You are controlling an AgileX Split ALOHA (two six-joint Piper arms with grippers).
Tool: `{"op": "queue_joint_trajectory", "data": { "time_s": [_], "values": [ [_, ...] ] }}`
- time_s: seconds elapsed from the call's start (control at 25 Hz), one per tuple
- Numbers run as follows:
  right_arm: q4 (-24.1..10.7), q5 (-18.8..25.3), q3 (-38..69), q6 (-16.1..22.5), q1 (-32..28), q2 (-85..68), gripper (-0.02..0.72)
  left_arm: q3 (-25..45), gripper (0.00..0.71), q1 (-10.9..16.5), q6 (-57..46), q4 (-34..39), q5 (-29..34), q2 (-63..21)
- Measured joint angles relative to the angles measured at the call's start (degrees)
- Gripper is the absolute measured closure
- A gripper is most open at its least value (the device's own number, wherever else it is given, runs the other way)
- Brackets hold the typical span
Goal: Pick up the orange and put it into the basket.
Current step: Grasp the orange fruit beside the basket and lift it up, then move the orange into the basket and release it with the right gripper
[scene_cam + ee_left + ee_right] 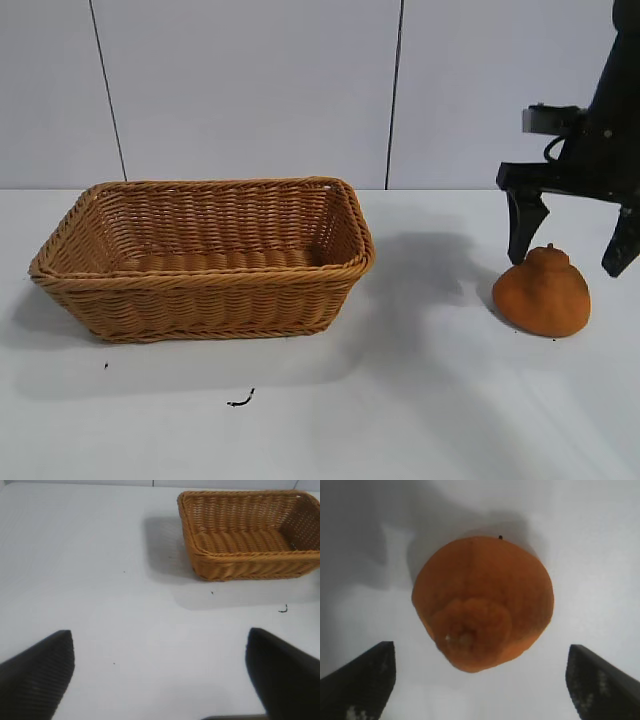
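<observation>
The orange (542, 292), a dull-orange lumpy dome with a small nub on top, lies on the white table at the right. It fills the middle of the right wrist view (482, 602). My right gripper (572, 245) is open and hangs just above and behind the orange, one finger on each side, not touching it. The tan wicker basket (205, 300) stands empty at the left centre. It also shows in the left wrist view (235, 560). My left gripper (160, 672) is open and empty over bare table, away from the basket, and is out of the exterior view.
A small dark curl of debris (241, 400) lies on the table in front of the basket. A pale panelled wall (250, 90) stands behind the table. White table surface (430, 330) lies between basket and orange.
</observation>
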Motion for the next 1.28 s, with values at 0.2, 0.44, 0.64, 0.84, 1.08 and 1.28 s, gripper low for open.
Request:
{"op": "queue_joint_trajectory", "data": {
  "time_s": [0.2,0.44,0.64,0.84,1.08,1.28],
  "values": [
    [0.0,-0.2,-0.1,0.0,0.0,0.1,0.549,0.0,0.044,0.0,0.0,0.0,0.0,0.0],
    [0.0,3.2,-2.2,-0.6,0.0,-0.8,0.662,0.0,0.044,0.0,0.0,0.0,0.0,0.0],
    [-0.3,8.2,-9.6,-0.7,0.1,-3.9,0.662,0.0,0.044,0.0,0.0,0.0,0.0,0.0],
    [-0.3,14.3,-19.9,-0.7,0.1,-5.4,0.662,0.0,0.044,0.0,0.0,0.0,0.0,0.0],
    [-1.1,17.1,-27.7,-0.8,0.9,-5.4,0.662,0.0,0.044,0.0,0.0,0.0,0.0,0.0],
    [-2.6,17.4,-28.9,-0.7,6.3,-5.4,0.662,0.0,0.044,0.0,0.0,0.0,0.0,0.0]
  ]
}}
